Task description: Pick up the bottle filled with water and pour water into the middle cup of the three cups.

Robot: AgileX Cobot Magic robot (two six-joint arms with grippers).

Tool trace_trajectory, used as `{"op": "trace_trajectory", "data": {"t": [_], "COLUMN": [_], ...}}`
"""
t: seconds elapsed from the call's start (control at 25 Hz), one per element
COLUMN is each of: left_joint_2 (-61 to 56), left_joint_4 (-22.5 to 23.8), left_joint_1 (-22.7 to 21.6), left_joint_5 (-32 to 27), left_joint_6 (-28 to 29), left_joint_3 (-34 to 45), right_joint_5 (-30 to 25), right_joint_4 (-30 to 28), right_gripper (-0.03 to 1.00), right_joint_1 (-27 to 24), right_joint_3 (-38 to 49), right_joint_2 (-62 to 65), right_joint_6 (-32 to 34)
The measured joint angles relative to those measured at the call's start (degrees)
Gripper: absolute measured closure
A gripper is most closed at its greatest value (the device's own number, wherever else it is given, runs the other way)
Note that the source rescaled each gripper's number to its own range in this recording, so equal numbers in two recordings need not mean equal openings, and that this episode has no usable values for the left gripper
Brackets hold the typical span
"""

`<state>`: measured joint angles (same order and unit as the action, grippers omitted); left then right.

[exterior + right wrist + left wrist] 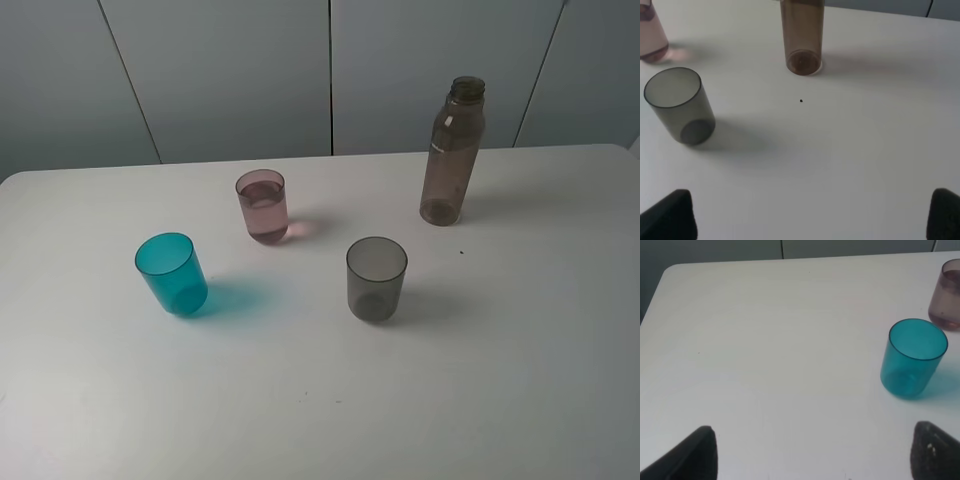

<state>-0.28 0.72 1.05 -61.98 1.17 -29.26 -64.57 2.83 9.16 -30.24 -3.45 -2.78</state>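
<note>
**Bottle and three cups standing on desk, both grippers back and spread**

Tall slim smoky brown translucent plastic bottle [455,152] stands upright, uncapped, toward the far right of the white desk [520,380]. Small translucent pink plastic tumbler [263,206] sits upright near the far middle, liquid showing inside it up to near the rim. Teal translucent plastic tumbler [172,274] is nearer and to the left of it; smoky grey translucent plastic tumbler [376,279] is nearer and to the right, in front of the bottle. All four things stand apart, none touching.

Neither arm shows in the high view. Left gripper [812,452]: dark fingertips [695,455] spread wide over bare desk, holding nothing; teal tumbler [912,358] ahead of it, pink tumbler [947,295] beyond. Right gripper [812,215]: fingertips [670,215] also spread wide, holding nothing; grey tumbler [680,105] and bottle base [802,37] ahead. Tiny dark speck [801,100] on the desk near the bottle.
</note>
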Motion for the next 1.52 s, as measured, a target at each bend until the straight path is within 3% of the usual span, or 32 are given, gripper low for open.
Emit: {"op": "trace_trajectory", "data": {"t": [0.64, 0.92, 1.52], "left_joint_2": [0.0, 0.0, 0.0], "left_joint_4": [0.0, 0.0, 0.0], "left_joint_1": [0.0, 0.0, 0.0], "left_joint_5": [0.0, 0.0, 0.0], "left_joint_6": [0.0, 0.0, 0.0], "left_joint_3": [0.0, 0.0, 0.0], "right_joint_5": [1.7, 1.7, 1.7], "right_joint_4": [-2.2, -2.2, -2.8], "right_gripper": [-0.03, -0.03, -0.03], "right_joint_1": [-0.5, -8.6, -8.5], "right_joint_3": [0.9, 0.9, 0.9], "right_joint_2": [3.5, 3.5, 3.5], "right_joint_6": [3.2, 3.5, 3.8]}}
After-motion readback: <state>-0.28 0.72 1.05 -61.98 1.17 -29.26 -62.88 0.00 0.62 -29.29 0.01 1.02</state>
